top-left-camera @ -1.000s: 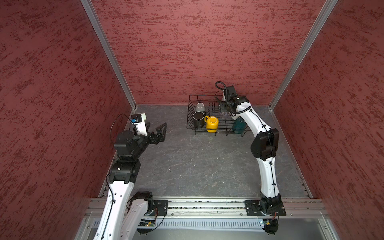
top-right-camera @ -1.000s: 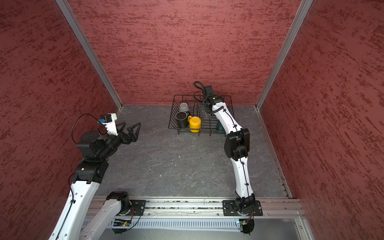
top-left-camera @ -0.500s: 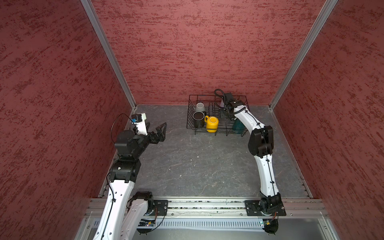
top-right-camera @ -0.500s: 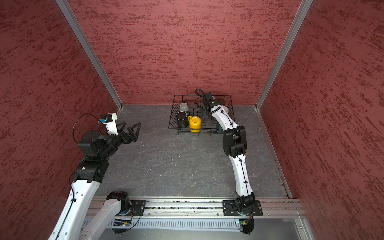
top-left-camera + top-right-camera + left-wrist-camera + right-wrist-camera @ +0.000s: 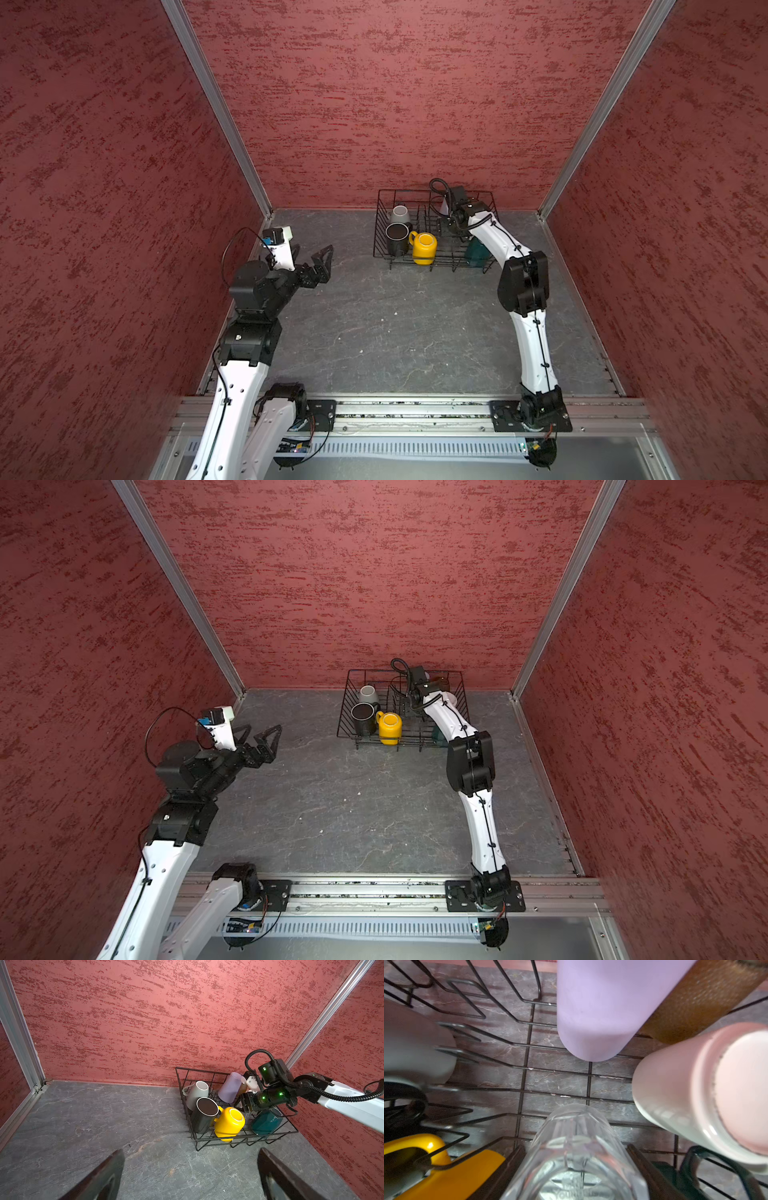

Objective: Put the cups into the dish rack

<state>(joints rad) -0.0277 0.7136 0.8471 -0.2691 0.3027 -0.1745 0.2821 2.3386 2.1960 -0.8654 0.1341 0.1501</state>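
Where the grey table (image 5: 395, 332) meets the far wall, the rack (image 5: 405, 192) is set, somewhat right of the middle, and all eight cups are found inside it. The right arm is stretched from the near rail into the rack's middle, and the right gripper (image 5: 575, 1147) is set low among the cups there. The left gripper (image 5: 264, 729) is held in the air over the table's left side, well apart from the rack, with its fingers spread wide and nothing between them.

At the rack's left end the black mug (image 5: 397, 239) is propped mouth up, and the grey mug (image 5: 400, 214) is leaned just beyond it. The yellow mug (image 5: 424, 247) is turned base up just right of the black one, at the near edge. The teal mug (image 5: 476, 253) is placed in the near right corner (partly hidden by the arm in both top views). Toward the far side the lilac tumbler (image 5: 229, 1087) is leaned base up, with the amber glass (image 5: 695, 1001) just beside it on the right. The white mug (image 5: 695, 1095) is seen base up, right of the gripper. The clear glass (image 5: 577, 1126) is flanked closely by the right gripper's fingers; whether it is clamped or freed cannot be told.
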